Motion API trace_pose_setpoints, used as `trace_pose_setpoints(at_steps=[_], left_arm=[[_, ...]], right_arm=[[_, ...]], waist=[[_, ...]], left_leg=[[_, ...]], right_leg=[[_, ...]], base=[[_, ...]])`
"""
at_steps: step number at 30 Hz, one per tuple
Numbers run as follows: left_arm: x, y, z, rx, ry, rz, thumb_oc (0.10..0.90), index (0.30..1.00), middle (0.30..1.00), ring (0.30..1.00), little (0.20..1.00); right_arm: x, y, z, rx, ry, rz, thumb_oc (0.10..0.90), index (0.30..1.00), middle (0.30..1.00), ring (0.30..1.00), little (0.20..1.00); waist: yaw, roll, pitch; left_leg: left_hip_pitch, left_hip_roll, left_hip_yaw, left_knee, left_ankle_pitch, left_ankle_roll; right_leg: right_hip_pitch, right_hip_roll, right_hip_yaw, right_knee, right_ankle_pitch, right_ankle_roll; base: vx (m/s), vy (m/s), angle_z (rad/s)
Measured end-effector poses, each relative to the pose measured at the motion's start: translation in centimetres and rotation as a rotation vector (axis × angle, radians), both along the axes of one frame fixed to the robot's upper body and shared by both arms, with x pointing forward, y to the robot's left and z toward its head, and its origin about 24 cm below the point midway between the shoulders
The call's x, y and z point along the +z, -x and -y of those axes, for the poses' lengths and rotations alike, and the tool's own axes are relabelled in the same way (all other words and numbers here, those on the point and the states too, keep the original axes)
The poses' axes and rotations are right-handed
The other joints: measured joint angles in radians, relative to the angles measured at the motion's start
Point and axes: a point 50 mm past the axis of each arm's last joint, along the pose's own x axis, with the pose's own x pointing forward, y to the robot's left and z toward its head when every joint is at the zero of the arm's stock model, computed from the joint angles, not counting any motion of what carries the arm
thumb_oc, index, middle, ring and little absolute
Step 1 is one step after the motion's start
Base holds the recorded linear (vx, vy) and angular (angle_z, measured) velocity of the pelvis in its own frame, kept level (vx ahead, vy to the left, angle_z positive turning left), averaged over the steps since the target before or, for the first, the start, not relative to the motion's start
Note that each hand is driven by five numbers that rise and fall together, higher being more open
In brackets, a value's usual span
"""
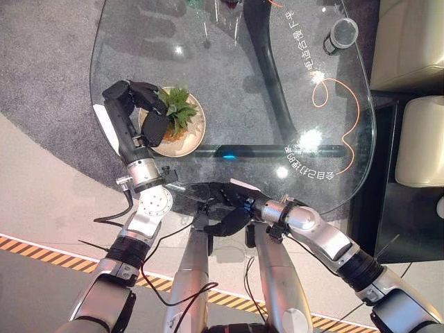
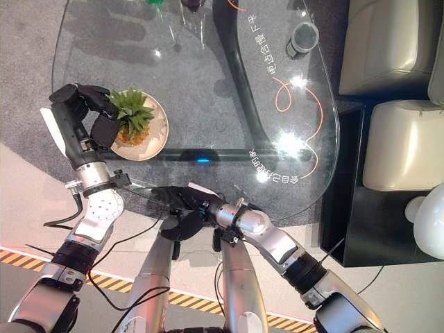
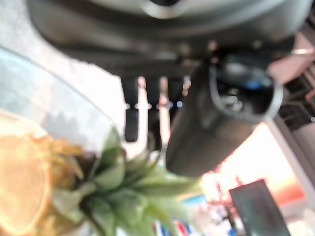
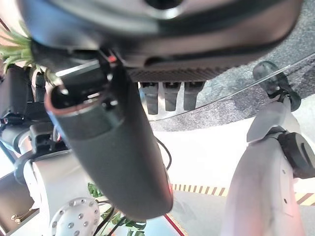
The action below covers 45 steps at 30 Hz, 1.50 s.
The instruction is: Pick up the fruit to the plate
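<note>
**Pineapple sits on the plate, our left hand beside it**

Pineapple (image 1: pixel 177 116) rests on the tan plate (image 1: pixel 196 132), close to the near left edge of the glass tabletop (image 1: pixel 229 83), leafy crown pointing toward the table's far side. Our left arm reaches up over that edge, and our left hand (image 1: pixel 142 104) arches above the plate with fingers closed beside the fruit's leafy crown, holding nothing. Our right hand (image 2: pixel 184 208) hangs low by the near edge of the tabletop, fingers relaxed, holding nothing. A dark cup (image 1: pixel 341 35) stands at the far right edge.
</note>
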Motion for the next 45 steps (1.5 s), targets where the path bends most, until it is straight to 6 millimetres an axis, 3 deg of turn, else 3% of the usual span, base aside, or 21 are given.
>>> trace_pose_setpoints(at_steps=[16, 17, 18, 19, 45], left_arm=[[-0.3, 0.0, -0.5, 0.032, 0.004, -0.004, 0.100, 0.300, 0.300, 0.300, 0.200], [-0.3, 0.0, -0.5, 0.035, 0.007, -0.002, 0.328, 0.495, 0.495, 0.495, 0.428], [-0.3, 0.0, -0.6, 0.041, 0.011, 0.000, 0.435, 0.587, 0.587, 0.587, 0.535], [-0.3, 0.0, -0.6, 0.044, 0.013, 0.001, 0.800, 0.900, 0.900, 0.900, 0.900], [-0.5, 0.1, -1.3, 0.100, 0.047, 0.005, 0.800, 0.900, 0.900, 0.900, 0.900]], right_arm=[[0.4, -0.2, -0.1, 0.005, 0.001, 0.015, 0.800, 0.900, 0.900, 0.900, 0.900], [0.4, -0.2, -0.1, 0.005, 0.001, 0.016, 0.800, 0.900, 0.900, 0.900, 0.900], [0.5, -0.2, -0.1, 0.005, 0.001, 0.017, 0.800, 0.900, 0.900, 0.900, 0.900], [0.5, -0.2, -0.1, 0.006, 0.001, 0.017, 0.800, 0.900, 0.900, 0.900, 0.900], [0.2, -0.1, -0.4, 0.012, 0.009, 0.013, 0.800, 0.900, 0.900, 0.900, 0.900]], waist=[[0.002, 0.000, 0.000], [0.002, 0.000, 0.000], [0.002, 0.000, 0.000], [0.003, 0.000, 0.000], [0.027, 0.000, 0.000]], left_leg=[[0.001, 0.003, -0.001, 0.000, 0.004, -0.006], [0.001, 0.003, -0.001, 0.000, 0.005, -0.006], [0.001, 0.004, -0.001, 0.000, 0.005, -0.007], [0.002, 0.005, -0.002, 0.000, 0.006, -0.007], [0.061, 0.010, -0.011, -0.024, 0.027, -0.011]], right_leg=[[0.001, 0.003, -0.001, 0.001, 0.005, -0.003], [0.001, 0.003, -0.001, 0.001, 0.006, -0.003], [0.001, 0.003, -0.001, 0.001, 0.006, -0.003], [0.001, 0.004, -0.002, 0.001, 0.007, -0.003], [0.063, 0.006, -0.013, -0.018, 0.022, -0.006]], base=[[0.00, 0.000, 0.00], [0.00, 0.000, 0.00], [0.00, 0.000, 0.00], [0.00, 0.000, 0.00], [0.00, -0.002, 0.01]])
